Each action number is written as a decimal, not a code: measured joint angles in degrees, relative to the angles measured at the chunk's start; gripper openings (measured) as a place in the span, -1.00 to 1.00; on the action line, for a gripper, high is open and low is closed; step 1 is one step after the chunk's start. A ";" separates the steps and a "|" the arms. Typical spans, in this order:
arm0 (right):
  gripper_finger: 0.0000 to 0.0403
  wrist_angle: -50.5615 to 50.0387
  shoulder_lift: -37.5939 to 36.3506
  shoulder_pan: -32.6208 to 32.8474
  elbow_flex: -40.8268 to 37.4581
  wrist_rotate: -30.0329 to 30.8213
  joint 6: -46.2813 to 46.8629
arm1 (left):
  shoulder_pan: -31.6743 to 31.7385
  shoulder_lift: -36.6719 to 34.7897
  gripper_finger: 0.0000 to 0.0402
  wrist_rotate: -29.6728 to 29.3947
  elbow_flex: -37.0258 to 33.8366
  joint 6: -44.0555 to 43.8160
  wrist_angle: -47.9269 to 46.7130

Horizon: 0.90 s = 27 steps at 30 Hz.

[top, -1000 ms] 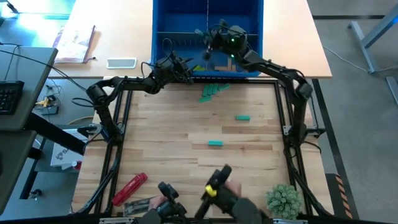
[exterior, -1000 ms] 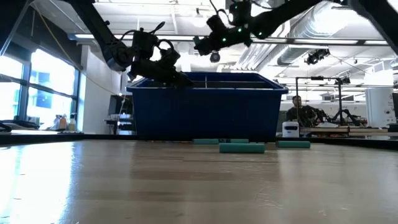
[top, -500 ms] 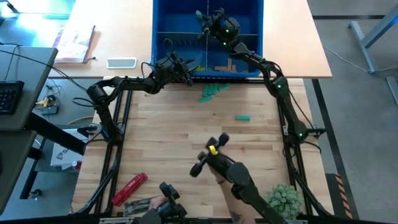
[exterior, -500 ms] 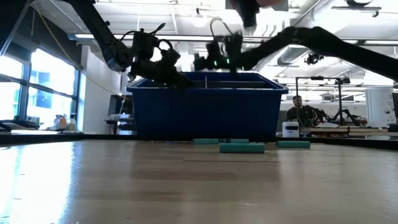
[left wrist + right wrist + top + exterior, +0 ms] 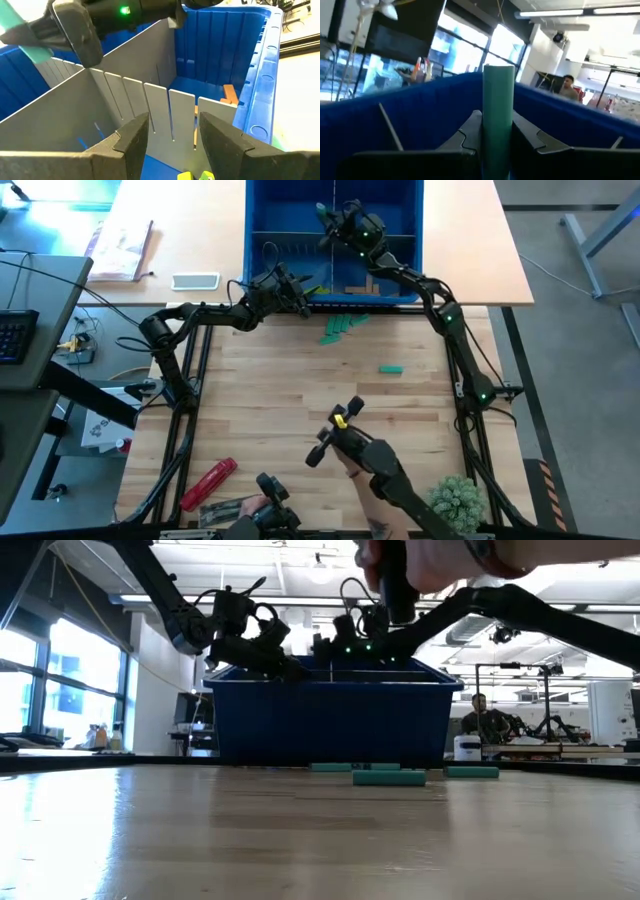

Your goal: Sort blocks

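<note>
My right gripper [image 5: 327,213] hangs over the blue bin [image 5: 262,240] at the table's far edge, shut on a teal block [image 5: 498,100]. The left wrist view shows that block [image 5: 15,25] over the bin's grey dividers [image 5: 125,70]. My left gripper [image 5: 172,145] is open with nothing between its fingers, at the bin's near left rim [image 5: 296,290]. Tan blocks [image 5: 230,95] and yellow-green blocks [image 5: 200,175] lie inside the bin. A heap of teal blocks [image 5: 340,327] and a single one [image 5: 390,368] lie flat on the wooden table. My right gripper pinches the teal block between its two fingers [image 5: 470,135], which are on the block's opposite long faces [image 5: 498,137]. The arm reaches in from the table's right side, about level. The block is lifted clear over the bin.
A person's arm with a dark hand-held device with a yellow part [image 5: 340,430] reaches in from the near edge over the table's middle. A red tool [image 5: 207,483] and a small green plant [image 5: 455,500] sit near the front edge.
My right gripper has gone toward the far edge and down over the bin, rolling a little, still shut on the teal block. The person's arm has come farther in over the table's middle and now covers the teal block that lay there.
</note>
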 joint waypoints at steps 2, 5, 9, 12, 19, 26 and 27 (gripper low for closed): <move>-0.79 -0.29 0.68 0.09 0.02 1.07 -0.73 | 0.00 0.00 -0.22 0.01 0.00 -0.01 0.00; -0.75 0.49 2.37 0.03 0.03 3.99 0.43 | 0.00 0.00 -0.22 -0.11 0.00 -0.01 0.03; -0.69 -0.16 3.19 -0.17 0.37 9.00 6.43 | 0.00 0.00 -0.22 -0.12 0.00 -0.02 0.02; -0.66 -1.45 3.05 -0.32 0.38 8.88 8.18 | 0.02 0.00 -0.22 -0.12 -0.02 -0.02 0.02; -0.54 -5.89 1.37 0.33 0.14 9.69 8.24 | 0.02 -0.02 -0.22 -0.10 -0.02 -0.04 0.00; -0.32 -13.42 -0.98 0.42 -0.04 9.50 9.61 | 0.04 -0.02 -0.22 -0.10 -0.02 -1.51 -0.08; -0.31 -15.20 -1.78 0.54 -0.09 8.62 9.10 | 0.04 -0.02 -0.22 -0.10 -0.02 -1.51 -0.10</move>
